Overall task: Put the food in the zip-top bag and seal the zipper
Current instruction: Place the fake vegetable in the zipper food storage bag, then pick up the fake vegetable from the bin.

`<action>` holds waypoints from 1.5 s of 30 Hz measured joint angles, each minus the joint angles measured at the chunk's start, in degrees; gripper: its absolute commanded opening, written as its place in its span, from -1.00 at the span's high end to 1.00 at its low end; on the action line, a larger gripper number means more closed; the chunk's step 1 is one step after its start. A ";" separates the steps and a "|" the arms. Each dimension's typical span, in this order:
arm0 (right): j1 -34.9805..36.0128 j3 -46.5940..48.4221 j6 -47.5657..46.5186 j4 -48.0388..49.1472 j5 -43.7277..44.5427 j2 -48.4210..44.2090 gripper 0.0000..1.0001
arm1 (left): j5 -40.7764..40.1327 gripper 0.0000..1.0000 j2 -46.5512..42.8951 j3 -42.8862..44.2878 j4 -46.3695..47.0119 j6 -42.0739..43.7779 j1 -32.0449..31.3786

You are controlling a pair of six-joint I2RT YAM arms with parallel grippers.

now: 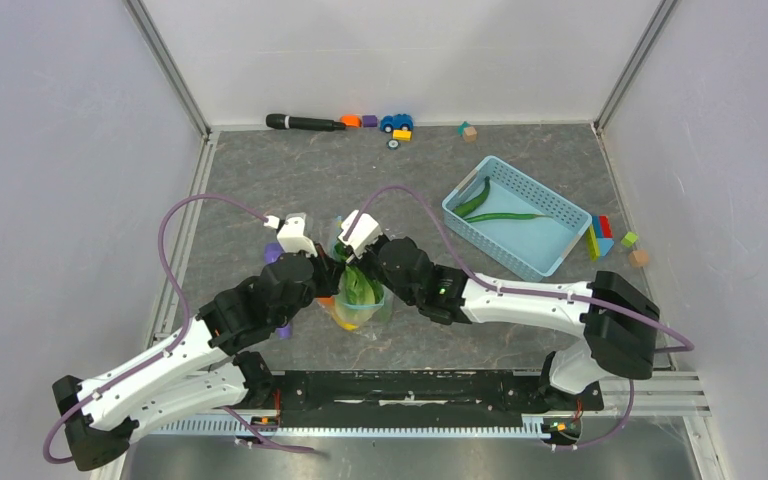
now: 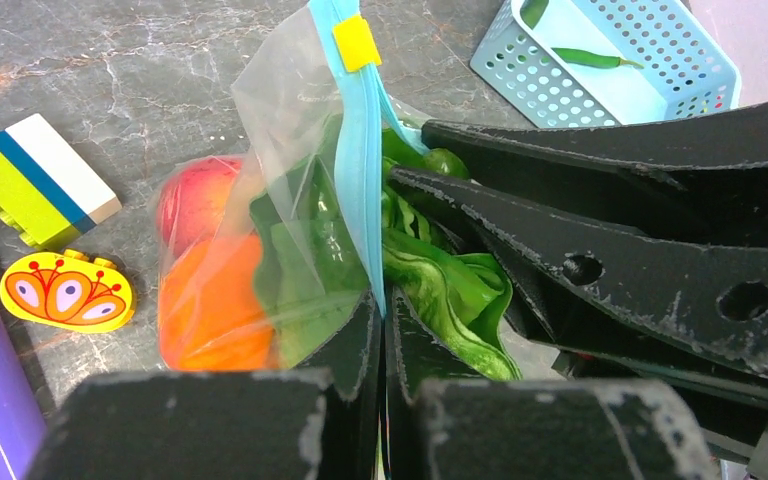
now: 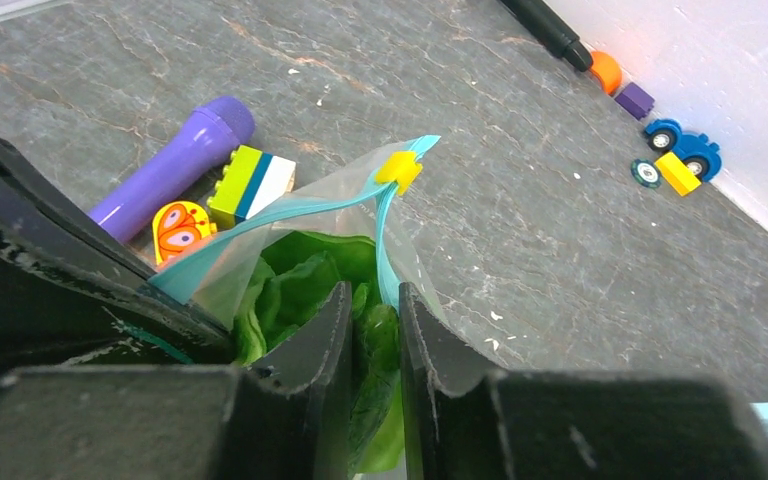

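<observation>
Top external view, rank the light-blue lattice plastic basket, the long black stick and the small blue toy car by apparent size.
Largest: light-blue lattice plastic basket.
Then: long black stick.
Smallest: small blue toy car.
The gaps are plain, no ties.

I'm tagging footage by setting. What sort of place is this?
Probably a robotics lab test cell: plain white walls enclose the grey table, the left arm and right arm are mounted at its near edge, and a toy car and basket sit beyond the zip-top bag.
</observation>
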 measured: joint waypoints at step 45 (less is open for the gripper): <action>-33.05 -15.58 13.55 -22.86 5.84 -31.61 -0.96 | -2.54 0.96 -2.19 -1.20 1.44 1.66 -0.04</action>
